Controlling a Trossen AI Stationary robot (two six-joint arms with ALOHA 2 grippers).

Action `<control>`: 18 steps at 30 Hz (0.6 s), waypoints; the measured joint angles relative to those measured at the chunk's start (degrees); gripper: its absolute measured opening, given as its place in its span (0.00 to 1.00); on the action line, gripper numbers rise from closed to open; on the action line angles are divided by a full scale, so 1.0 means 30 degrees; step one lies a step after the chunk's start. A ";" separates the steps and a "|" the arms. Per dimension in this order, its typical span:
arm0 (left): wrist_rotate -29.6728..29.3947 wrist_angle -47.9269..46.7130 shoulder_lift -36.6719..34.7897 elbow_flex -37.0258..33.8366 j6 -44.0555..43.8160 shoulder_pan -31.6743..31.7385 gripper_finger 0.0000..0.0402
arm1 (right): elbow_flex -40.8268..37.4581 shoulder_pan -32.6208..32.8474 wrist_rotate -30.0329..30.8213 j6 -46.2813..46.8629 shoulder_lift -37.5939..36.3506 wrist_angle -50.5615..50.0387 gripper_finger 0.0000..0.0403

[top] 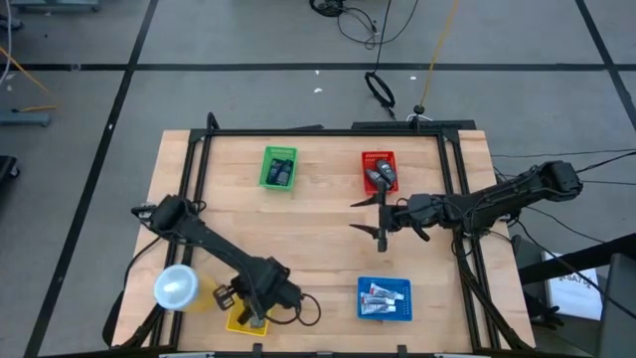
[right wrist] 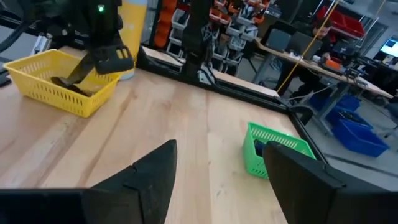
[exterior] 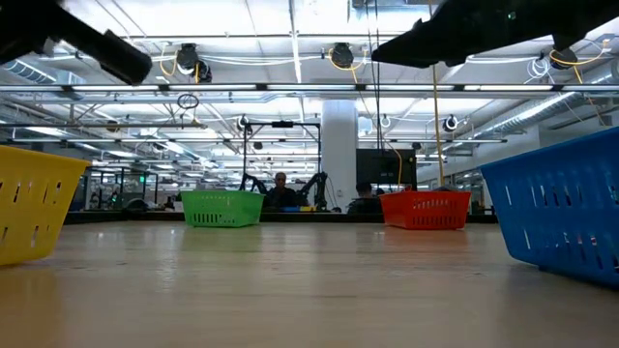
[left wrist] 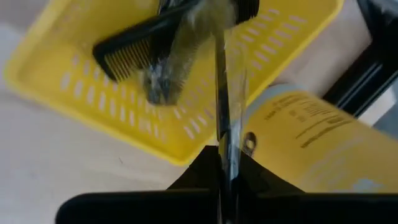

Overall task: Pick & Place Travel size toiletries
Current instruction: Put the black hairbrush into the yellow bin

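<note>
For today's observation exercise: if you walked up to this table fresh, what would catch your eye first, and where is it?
Four bright baskets sit near the corners of the wooden table: green basket and red basket at the far side, yellow basket and blue basket at the near edge. The left gripper is above the yellow basket, shut over a black comb, beside a big yellow cup. The right gripper hangs open mid-table, below the red basket.

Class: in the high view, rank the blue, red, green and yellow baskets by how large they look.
1. blue basket, largest.
2. green basket and red basket: look alike, not ranked.
yellow basket: mostly hidden under the left gripper, cannot rank.
</note>
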 joint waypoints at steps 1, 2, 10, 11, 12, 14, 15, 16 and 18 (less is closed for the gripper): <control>-0.0001 0.0096 0.0129 0.0013 0.0699 -0.0021 0.02 | 0.0000 0.0000 0.0000 -0.0001 0.0006 -0.0018 0.57; -0.0001 0.0090 0.0277 0.0020 0.1456 -0.0028 0.02 | 0.0000 0.0000 0.0000 -0.0001 0.0006 -0.0025 0.57; 0.0023 0.1302 0.0817 0.0028 0.3148 -0.0152 0.07 | 0.0000 0.0000 0.0000 -0.0071 0.0006 -0.0075 0.57; 0.0036 0.1518 0.0817 0.0028 0.3153 -0.0152 0.09 | 0.0000 0.0000 0.0000 -0.0074 0.0006 -0.0083 0.57; 0.0036 0.1786 0.0817 0.0028 0.3074 -0.0152 0.11 | 0.0000 0.0000 0.0000 -0.0074 0.0006 -0.0083 0.57; 0.0058 0.2330 0.0817 0.0028 0.2662 -0.0152 0.16 | 0.0000 0.0000 0.0000 -0.0074 0.0006 -0.0083 0.56; 0.0065 0.2518 0.0817 0.0028 0.2329 -0.0152 0.19 | 0.0000 0.0000 0.0002 -0.0074 0.0006 -0.0090 0.56; 0.0072 0.2598 0.0817 0.0028 0.1970 -0.0151 0.22 | 0.0000 0.0000 0.0000 -0.0074 0.0006 -0.0090 0.56; 0.0080 0.2610 0.0817 0.0028 0.1107 -0.0091 0.30 | 0.0000 0.0000 0.0000 -0.0081 0.0006 -0.0090 0.57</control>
